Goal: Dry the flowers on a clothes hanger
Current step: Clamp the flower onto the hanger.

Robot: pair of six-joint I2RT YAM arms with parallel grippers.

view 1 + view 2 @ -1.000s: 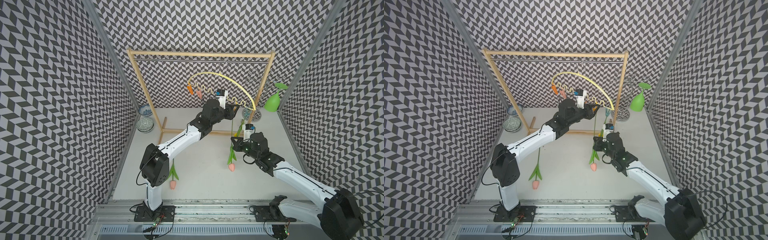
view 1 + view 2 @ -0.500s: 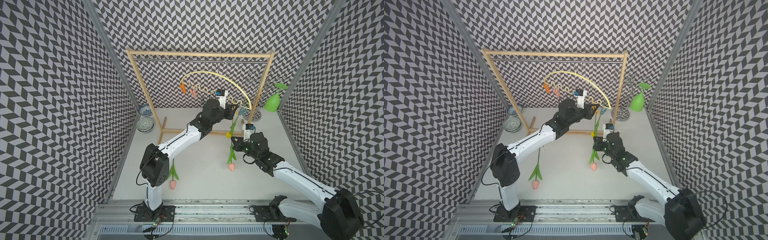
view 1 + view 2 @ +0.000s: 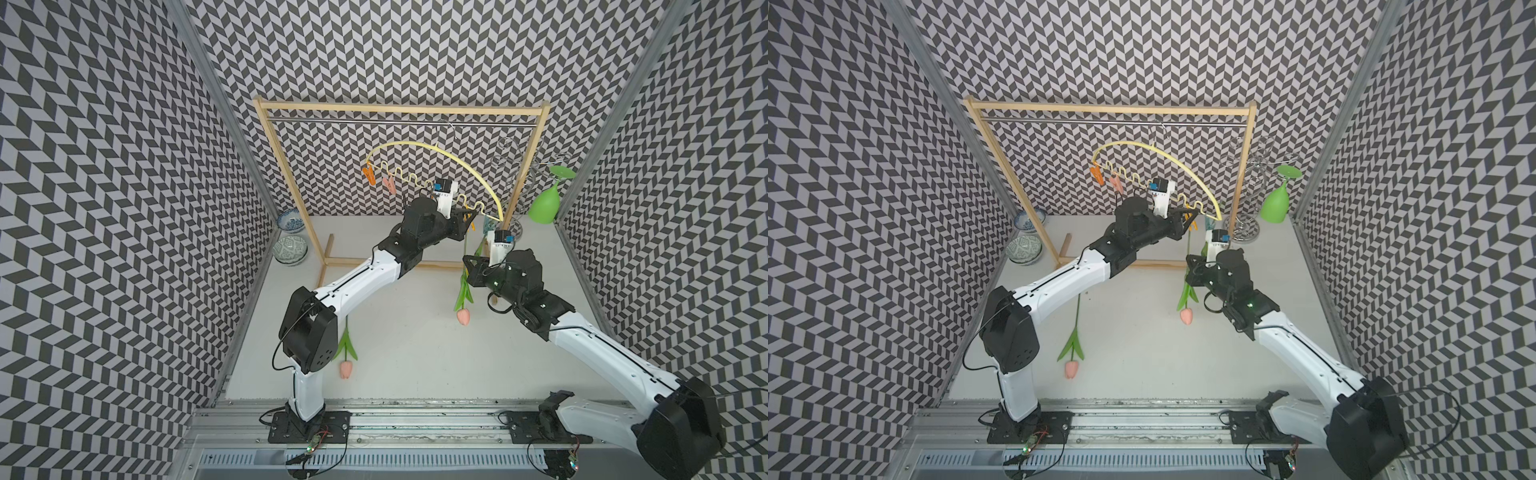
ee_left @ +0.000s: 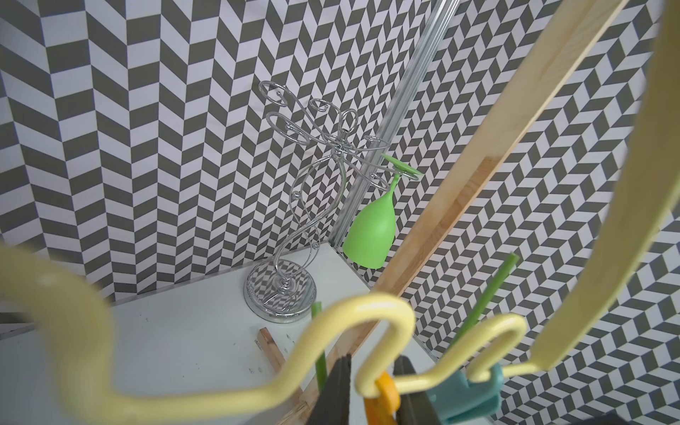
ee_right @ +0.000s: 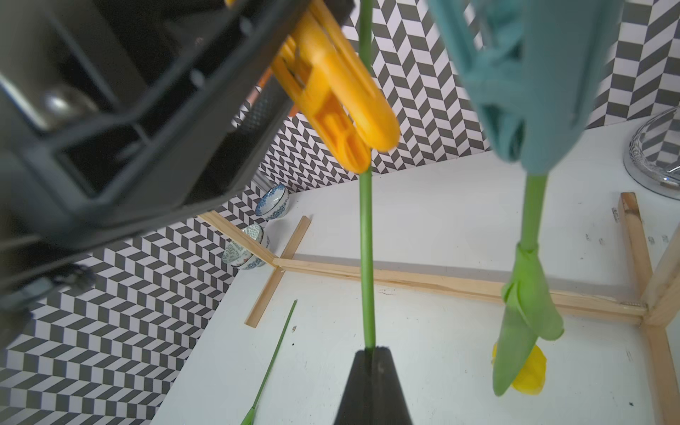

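holding a tulip (image 3: 462, 316) to the hanger (image 4: 603, 276)
my right gripper (image 5: 371, 351) pinches its stem (image 5: 368, 257); left gripper (image 4: 373, 386) squeezes the yellow pin (image 5: 342, 95)

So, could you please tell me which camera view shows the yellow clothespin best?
The right wrist view: the yellow clothespin is large and close. The left wrist view shows only its top, blurred; both top views show a speck.

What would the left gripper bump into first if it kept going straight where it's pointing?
The left gripper is shut on the yellow clothespin. Straight on, it would likely hit the hanger first, at its wavy bar, then the rack post; depth is unclear.
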